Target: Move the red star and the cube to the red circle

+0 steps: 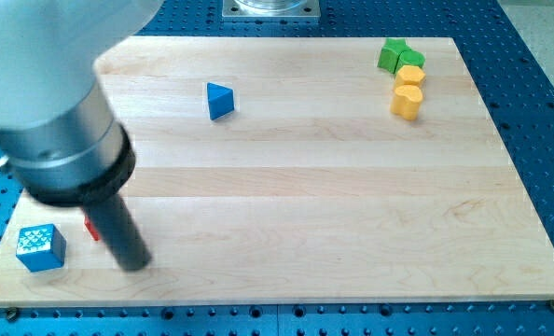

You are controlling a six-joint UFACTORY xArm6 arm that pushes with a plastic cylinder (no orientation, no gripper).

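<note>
- Where the dark rod meets the wooden surface (352,187), my tip (139,265) rests near the view's bottom-left corner; a plain rod, it grasps nothing.
- The blue cube (40,247) sits just left of my tip, apart from it.
- A red block (91,228), mostly hidden behind the rod, lies between cube and rod; shape unclear.
- Far from the cube: a blue triangular block (219,100), and top right two green blocks (396,54) with two yellow blocks (408,91).

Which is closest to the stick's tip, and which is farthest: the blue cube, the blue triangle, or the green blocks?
From my tip, in the camera view:
1. Blue cube, at the view's bottom left, just left of the tip.
2. Blue triangle block, up toward the view's top, near the middle.
3. Green blocks, in the view's top right corner, beside two yellow blocks.
</note>
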